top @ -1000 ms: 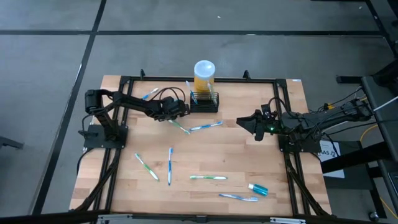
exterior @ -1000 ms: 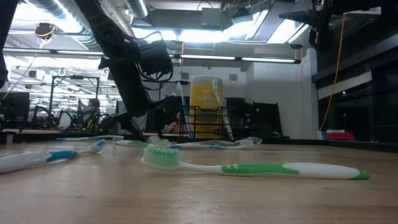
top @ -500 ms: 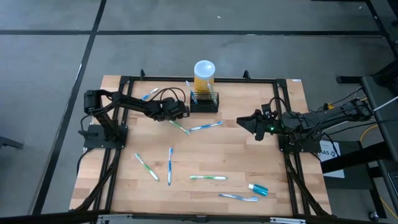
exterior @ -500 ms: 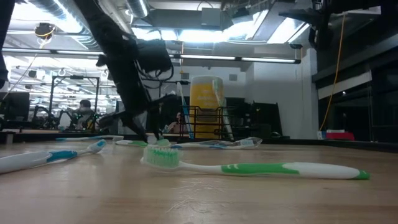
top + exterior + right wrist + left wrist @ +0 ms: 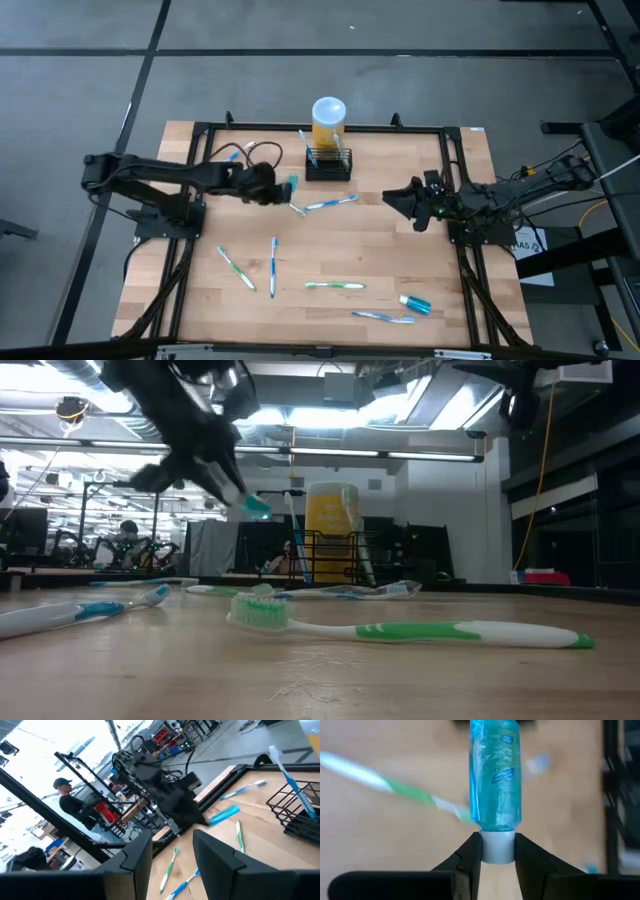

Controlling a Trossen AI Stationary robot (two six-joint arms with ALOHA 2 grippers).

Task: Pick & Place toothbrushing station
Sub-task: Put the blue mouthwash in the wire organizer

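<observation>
My left gripper [image 5: 279,187] is shut on a small clear-blue bottle [image 5: 495,775] with a white cap. It holds the bottle in the air just left of the black wire-mesh station [image 5: 328,161]. The station stands at the table's far middle with a toothbrush upright in it, in front of a yellow cylinder [image 5: 328,117]. The bottle also shows in the low view [image 5: 252,506] and the right wrist view [image 5: 223,815]. My right gripper [image 5: 396,198] is open and empty, at the table's right, pointing toward the left. My left gripper pinches the bottle's white cap [image 5: 497,849] between its two fingers. The bottle's body reaches out past the fingertips, in line with the fingers. The fingers come slanting down from the table's left side. The bottle is lifted clear of the table, tilted with its base lowest [image 5: 258,510].
Several toothbrushes lie flat on the wooden table: two crossing below the station [image 5: 328,203], one at the far left [image 5: 240,152], others toward the near edge [image 5: 273,265] [image 5: 335,285]. A second blue bottle [image 5: 416,303] lies near right. A person [image 5: 70,802] stands beyond the table.
My left gripper has risen from the table surface and drawn slightly toward the left and near edges. The blue bottle is now lifted clear in its fingers. My right gripper has kept still.
</observation>
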